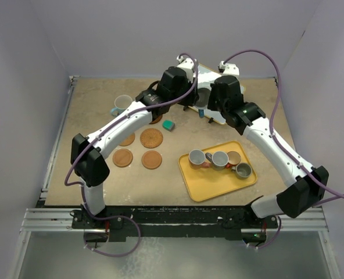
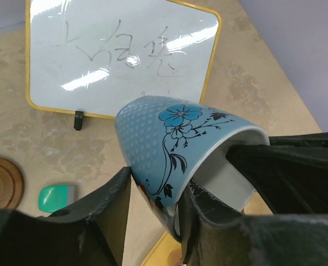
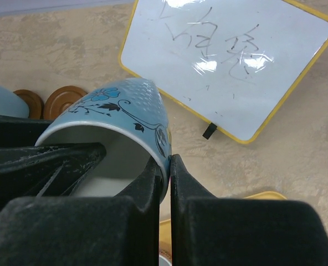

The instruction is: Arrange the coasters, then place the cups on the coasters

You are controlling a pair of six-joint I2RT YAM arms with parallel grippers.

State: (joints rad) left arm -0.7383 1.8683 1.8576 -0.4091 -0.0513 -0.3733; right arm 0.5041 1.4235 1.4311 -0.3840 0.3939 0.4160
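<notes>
A light blue cup with a flower pattern [image 2: 169,138] hangs tilted between both grippers, above the table near the whiteboard. My right gripper [image 3: 168,160] is shut on its rim [image 3: 125,100], one finger inside and one outside. My left gripper [image 2: 158,185] has its jaws against the cup's wall, one on the outside and one at the rim. A second light blue cup [image 1: 122,104] stands at the back left. Several coasters [image 1: 151,138] lie left of centre, and a dark ringed coaster [image 2: 0,183] lies near the teal block. Several cups [image 1: 220,158] stand on the yellow tray [image 1: 210,185].
A yellow-framed whiteboard [image 2: 119,50] lies at the back of the table, just beyond the held cup. A small teal block [image 1: 168,125] sits by the coasters. Both arms reach to the back centre and nearly touch there.
</notes>
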